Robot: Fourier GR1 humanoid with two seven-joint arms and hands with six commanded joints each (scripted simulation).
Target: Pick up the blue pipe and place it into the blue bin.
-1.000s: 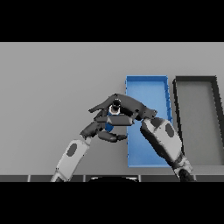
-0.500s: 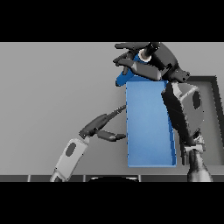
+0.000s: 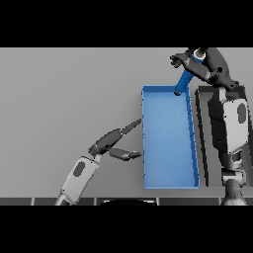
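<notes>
The blue pipe (image 3: 186, 77) hangs tilted from my right hand (image 3: 202, 63), whose fingers are curled round its upper end. Its lower end points down at the far right corner of the blue bin (image 3: 168, 184). That hand is raised high over the back of the bin, near the top of the head view. My left hand (image 3: 112, 143) rests low beside the bin's left wall with its fingers straight and spread, holding nothing.
A dark bin (image 3: 202, 99) stands just right of the blue bin, largely hidden by my right arm (image 3: 228, 126). Grey tabletop (image 3: 64, 94) stretches to the left and behind.
My right hand has carried the pipe rightward, from above the bin's far left corner to its far right corner. The left hand has stayed beside the bin's left wall, fingers straight.
</notes>
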